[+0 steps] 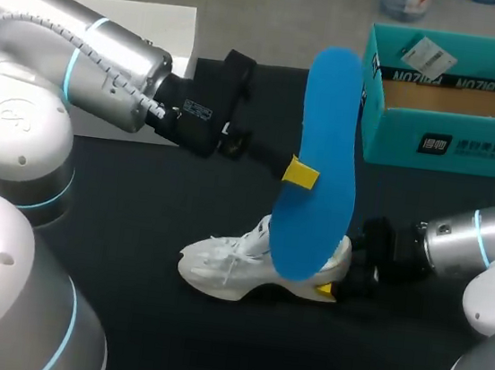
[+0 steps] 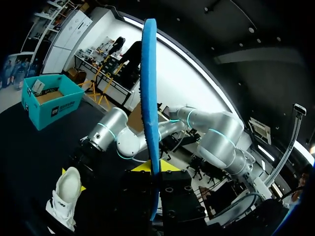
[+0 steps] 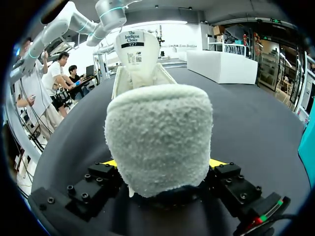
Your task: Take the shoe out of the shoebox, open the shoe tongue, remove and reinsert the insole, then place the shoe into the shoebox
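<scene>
Out at mid-table the white shoe (image 1: 238,265) sits upright on the black table (image 1: 165,337), and the right gripper (image 1: 336,270) has its heel clamped from both sides! Over it the left gripper (image 1: 307,174) pinches the blue insole (image 1: 326,131) tight, holding it roughly flat, near end high above the shoe. Far right, the teal shoebox (image 1: 451,145) stands open, well apart from the shoe.

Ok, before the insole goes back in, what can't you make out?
Inside of the shoe: the insole covers the opening in the head view; the heel blocks it in the right wrist view.
Right gripper: mostly behind the heel.
Shoebox: cut by head view's edge.
</scene>
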`<state>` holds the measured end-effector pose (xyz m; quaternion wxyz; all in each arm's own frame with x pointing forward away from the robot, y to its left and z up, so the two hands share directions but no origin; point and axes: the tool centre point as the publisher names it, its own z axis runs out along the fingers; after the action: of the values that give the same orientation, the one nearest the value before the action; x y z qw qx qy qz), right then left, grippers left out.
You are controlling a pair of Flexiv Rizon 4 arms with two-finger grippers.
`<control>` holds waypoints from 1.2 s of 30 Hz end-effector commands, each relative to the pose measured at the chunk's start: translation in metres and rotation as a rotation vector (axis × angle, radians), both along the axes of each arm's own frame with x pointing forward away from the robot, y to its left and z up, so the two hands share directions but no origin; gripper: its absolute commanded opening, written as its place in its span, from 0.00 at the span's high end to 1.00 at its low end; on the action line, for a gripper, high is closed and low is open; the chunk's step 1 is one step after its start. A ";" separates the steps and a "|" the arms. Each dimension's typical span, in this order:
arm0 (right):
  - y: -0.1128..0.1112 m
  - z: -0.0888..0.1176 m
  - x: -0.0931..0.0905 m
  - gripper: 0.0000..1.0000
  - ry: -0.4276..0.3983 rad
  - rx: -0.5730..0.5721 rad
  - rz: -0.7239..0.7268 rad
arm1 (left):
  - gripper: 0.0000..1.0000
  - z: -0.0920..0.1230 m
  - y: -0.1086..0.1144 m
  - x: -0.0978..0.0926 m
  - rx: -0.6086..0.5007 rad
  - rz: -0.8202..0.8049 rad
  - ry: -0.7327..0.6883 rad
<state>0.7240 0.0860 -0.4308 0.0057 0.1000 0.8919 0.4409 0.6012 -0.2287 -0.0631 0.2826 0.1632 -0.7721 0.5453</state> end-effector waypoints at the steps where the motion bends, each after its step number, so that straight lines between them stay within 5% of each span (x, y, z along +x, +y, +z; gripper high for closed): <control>1: 0.004 -0.008 -0.003 1.00 0.001 -0.006 -0.001 | 1.00 -0.005 0.002 -0.007 -0.004 0.012 0.000; 22: 0.004 -0.008 -0.003 1.00 0.001 -0.006 -0.001 | 1.00 -0.013 0.005 -0.002 -0.006 0.033 0.036; 23: 0.004 -0.008 -0.003 0.95 0.001 -0.006 -0.001 | 1.00 -0.013 0.005 -0.002 -0.006 0.033 0.036; 24: 0.004 -0.008 -0.003 0.75 0.001 -0.006 -0.001 | 1.00 -0.013 0.005 -0.002 -0.006 0.033 0.036; 25: 0.004 -0.008 -0.003 0.23 0.001 -0.006 -0.001 | 1.00 -0.013 0.005 -0.002 -0.006 0.033 0.036; 26: 0.004 -0.008 -0.003 0.00 0.001 -0.006 -0.001 | 1.00 -0.013 0.005 -0.002 -0.006 0.033 0.036; 36: 0.000 0.007 -0.005 0.00 0.041 -0.116 -0.044 | 1.00 -0.013 0.005 -0.002 -0.006 0.033 0.036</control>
<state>0.7237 0.0833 -0.4323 0.0059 0.1188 0.8987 0.4221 0.5994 -0.2240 -0.0750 0.2882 0.1847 -0.7634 0.5478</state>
